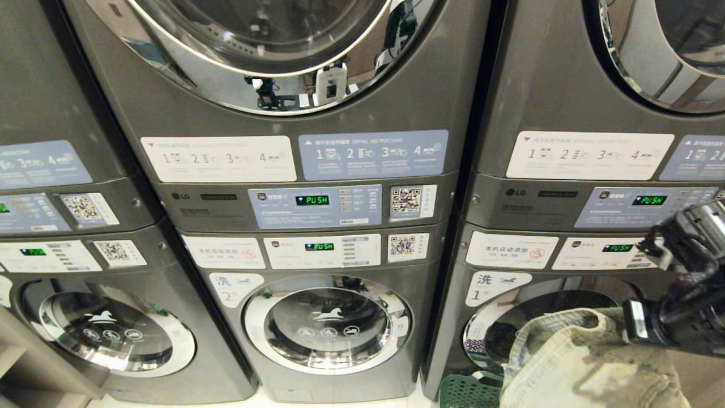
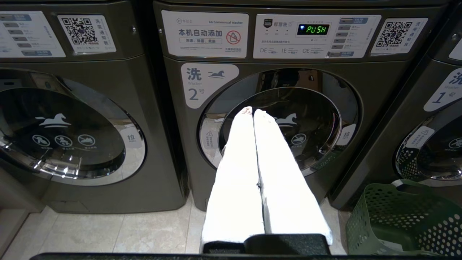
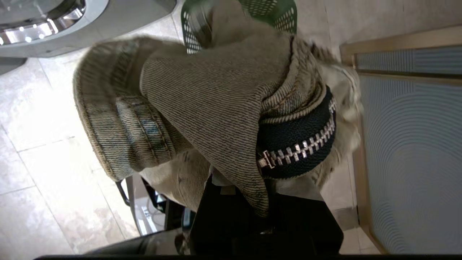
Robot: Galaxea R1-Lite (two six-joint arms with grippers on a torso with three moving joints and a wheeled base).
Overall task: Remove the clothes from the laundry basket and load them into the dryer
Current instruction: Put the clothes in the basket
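Left gripper (image 2: 252,112): parked low in front of the washer door (image 2: 281,126) marked 2; its two white fingers (image 2: 238,173) are pressed together along their whole length and carry nothing.

Middle machine (image 1: 317,226): in the head view both of its round doors look closed, the lower one and the upper one.

Basket (image 1: 467,391): green plastic with many small holes, standing on the floor (image 2: 108,231) before the right-hand washer, just below the hanging cloth. I cannot tell if more clothes lie inside.

Garment (image 1: 572,362): a pale, washed denim piece with thick seams and a metal zipper (image 3: 299,148); it hangs from the right gripper above the basket, at the lower right of the head view.

Right gripper (image 3: 252,202): its fingers are hidden under the cloth, but the garment hangs from it, so I judge it is pinched tightly on a fold near the zipper.

Handling: the cloth is soft and floppy but looks rather heavy for its size, and it droops and swings; it is not fragile.

Where to hold: a thick part such as the waistband or the seam beside the zipper should slip less than one thin layer.

Risk: a hanging end may catch on the basket rim or on a door edge.
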